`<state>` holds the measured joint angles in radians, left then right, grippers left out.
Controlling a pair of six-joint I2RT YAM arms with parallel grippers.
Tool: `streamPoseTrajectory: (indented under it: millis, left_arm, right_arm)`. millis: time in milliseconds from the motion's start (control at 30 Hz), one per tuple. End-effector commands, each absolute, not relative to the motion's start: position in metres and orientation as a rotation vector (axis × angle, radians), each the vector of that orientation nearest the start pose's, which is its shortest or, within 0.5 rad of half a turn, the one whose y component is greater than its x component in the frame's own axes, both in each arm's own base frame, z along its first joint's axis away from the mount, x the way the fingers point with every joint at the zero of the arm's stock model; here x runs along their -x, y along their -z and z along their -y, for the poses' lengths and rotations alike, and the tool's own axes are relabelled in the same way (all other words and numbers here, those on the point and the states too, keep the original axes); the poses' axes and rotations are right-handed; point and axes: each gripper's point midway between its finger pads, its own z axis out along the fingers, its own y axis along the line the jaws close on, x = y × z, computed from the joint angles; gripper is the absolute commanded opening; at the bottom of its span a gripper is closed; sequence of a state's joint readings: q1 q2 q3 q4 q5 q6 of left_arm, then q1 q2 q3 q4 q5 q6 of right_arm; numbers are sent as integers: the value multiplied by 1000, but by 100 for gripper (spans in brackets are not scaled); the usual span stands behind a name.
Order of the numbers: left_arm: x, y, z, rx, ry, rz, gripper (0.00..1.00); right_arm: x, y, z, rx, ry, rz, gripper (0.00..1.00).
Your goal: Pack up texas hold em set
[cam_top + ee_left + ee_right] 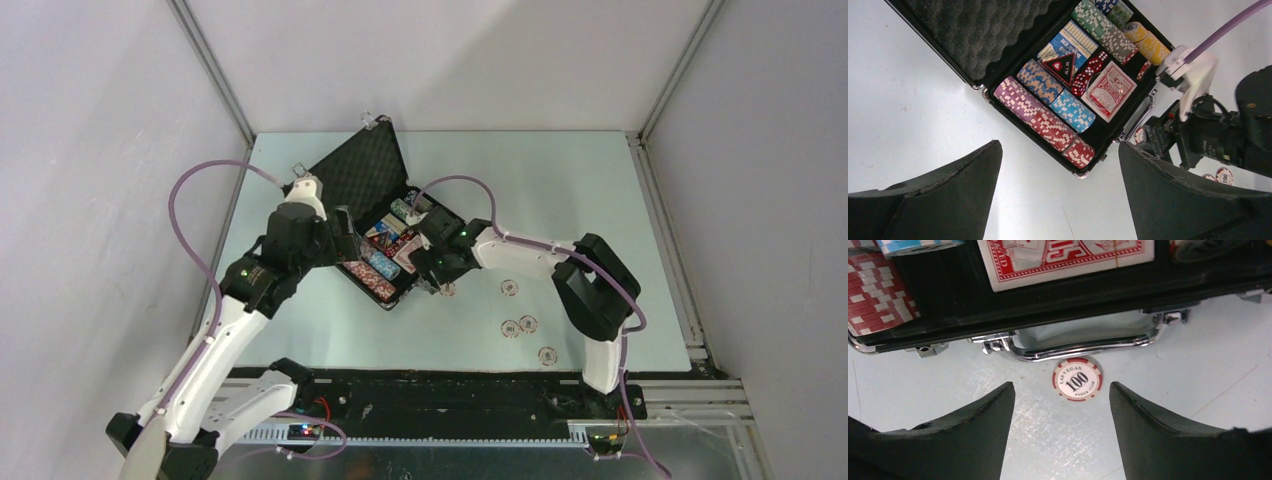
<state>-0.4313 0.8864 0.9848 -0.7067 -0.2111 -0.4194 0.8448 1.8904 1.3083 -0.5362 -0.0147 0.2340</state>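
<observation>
**Inspector:** Location of the set?

**Assessor:** Found as a black case (1048, 300) lying open mid-surface, with the egg-crate foam lid (983, 35) tipped back on the side away from the handle. Holds rows of poker chips (1070, 109), a red card deck (1109, 91) and red dice (1087, 71). Counted outside it: one red-rimmed "100" chip (1077, 379) flat on the surface, just beside the chrome handle (1083, 342). Also counted four more loose chips (527, 322) further out on the handle side, well apart from the case.

**Inspector:** Tools?

**Assessor:** Right tool (1060, 400) seen spread above the surface just short of the "100" chip, gripping nothing. Left tool (1059, 150) seen gaping wide above the case's chip rows, likewise empty.

**Inspector:** Handling?

**Assessor:** Judged stiff, thin and smooth-faced, so likely to skate if pinched flat against the surface. Better taken across the rim, edge to edge. Light singly. Expect real weight in the case once filled. Best lifted by the handle, and only after latching.

**Inspector:** Obstructions?

**Assessor:** Noted handle and front wall close behind the "100" chip, leaving little room on the case side. Noted a purple cable (1228, 30) looping above the case's handle-side corner. Recorded latches (928, 350) hanging open along the lid's far edge.
</observation>
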Motion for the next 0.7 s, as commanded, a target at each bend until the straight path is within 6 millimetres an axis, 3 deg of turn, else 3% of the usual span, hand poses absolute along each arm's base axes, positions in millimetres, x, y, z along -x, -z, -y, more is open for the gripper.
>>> streamPoseTrajectory:
  millis: [0, 500, 667]
  left_arm:
    - [-259, -243, 93, 149, 278, -2106, 93]
    - [-259, -241, 94, 168, 299, -2099, 93]
    - [-260, -239, 97, 165, 316, -2099, 93]
  right_arm:
    - [-274, -41, -324, 871, -268, -2574, 71]
    - [-251, 7, -298, 977, -147, -2741, 62]
    - [-245, 11, -293, 974, -151, -2770, 55]
